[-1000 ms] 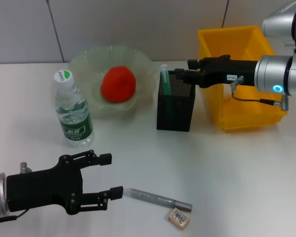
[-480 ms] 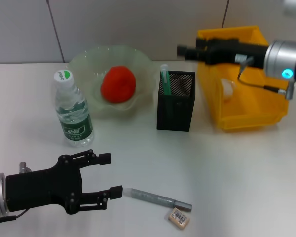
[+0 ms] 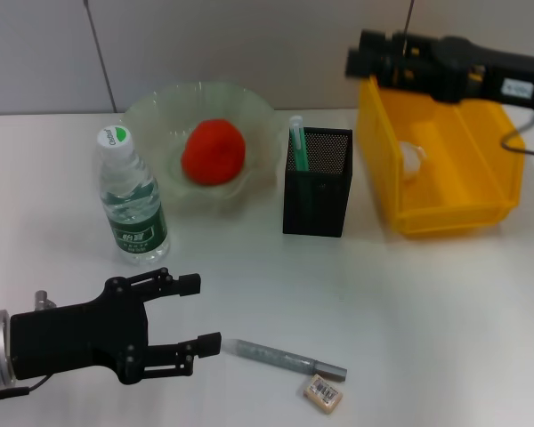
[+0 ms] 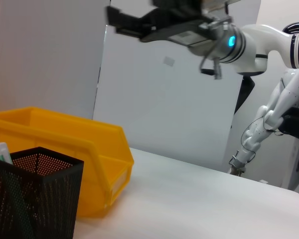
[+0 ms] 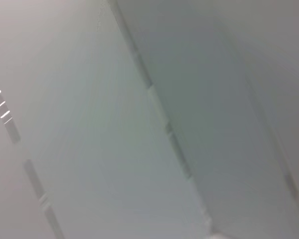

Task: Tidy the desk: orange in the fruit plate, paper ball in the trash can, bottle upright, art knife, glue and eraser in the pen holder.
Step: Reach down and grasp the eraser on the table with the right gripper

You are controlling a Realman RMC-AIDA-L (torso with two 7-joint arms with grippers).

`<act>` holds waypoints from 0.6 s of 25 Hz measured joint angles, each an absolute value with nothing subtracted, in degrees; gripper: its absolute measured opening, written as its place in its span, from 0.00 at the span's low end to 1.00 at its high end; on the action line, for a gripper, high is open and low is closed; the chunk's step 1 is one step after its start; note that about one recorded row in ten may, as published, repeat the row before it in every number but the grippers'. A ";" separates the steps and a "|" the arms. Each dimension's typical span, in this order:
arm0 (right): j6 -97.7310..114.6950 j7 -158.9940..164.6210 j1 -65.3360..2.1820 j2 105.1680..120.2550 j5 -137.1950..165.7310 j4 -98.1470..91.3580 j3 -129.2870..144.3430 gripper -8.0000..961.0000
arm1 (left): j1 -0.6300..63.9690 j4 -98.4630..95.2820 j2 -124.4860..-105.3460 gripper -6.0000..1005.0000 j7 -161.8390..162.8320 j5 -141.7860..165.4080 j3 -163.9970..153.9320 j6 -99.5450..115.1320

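The orange [image 3: 213,151] lies in the pale-green fruit plate [image 3: 156,111]. The bottle [image 3: 132,200] stands upright left of the plate. A green glue stick [image 3: 296,135] pokes out of the black mesh pen holder [image 3: 317,182] [image 4: 35,194]. The paper ball [image 3: 413,160] rests inside the yellow trash can [image 3: 445,209] [image 4: 65,144]. The grey art knife [image 3: 285,358] and the tan eraser [image 3: 323,392] lie on the desk [image 3: 427,311] near its front edge. My left gripper [image 3: 200,313] is open just left of the knife, holding nothing. My right gripper [image 3: 363,60] [image 4: 122,20] hangs high over the can's back left corner.
A grey panelled wall rises behind the desk. Bare tabletop stretches to the right of the knife and in front of the trash can. The right wrist view shows only wall panels.
My right arm has risen from just above the pen holder and drawn back to the right, uncovering the trash can and the paper ball. The left arm has stayed still.
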State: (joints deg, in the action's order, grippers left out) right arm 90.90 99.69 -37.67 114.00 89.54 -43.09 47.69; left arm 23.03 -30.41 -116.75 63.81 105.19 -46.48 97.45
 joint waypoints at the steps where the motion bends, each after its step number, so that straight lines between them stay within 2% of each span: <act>1: 92.72 99.97 -37.70 113.25 90.28 -43.09 47.80 0.77 | 23.04 -30.41 -116.74 0.83 63.81 105.20 -46.48 97.46; 6: 101.14 102.91 -38.90 110.52 100.81 -43.64 47.84 0.77 | 23.08 -30.41 -116.72 0.83 63.82 105.20 -46.49 97.48; 10: 104.24 103.48 -40.06 110.61 107.36 -44.70 47.84 0.77 | 23.10 -30.41 -116.71 0.83 63.87 105.21 -46.49 97.48; 15: 106.81 104.86 -42.90 111.76 116.23 -46.84 51.07 0.77 | 23.12 -30.41 -116.72 0.83 63.89 105.31 -46.50 97.46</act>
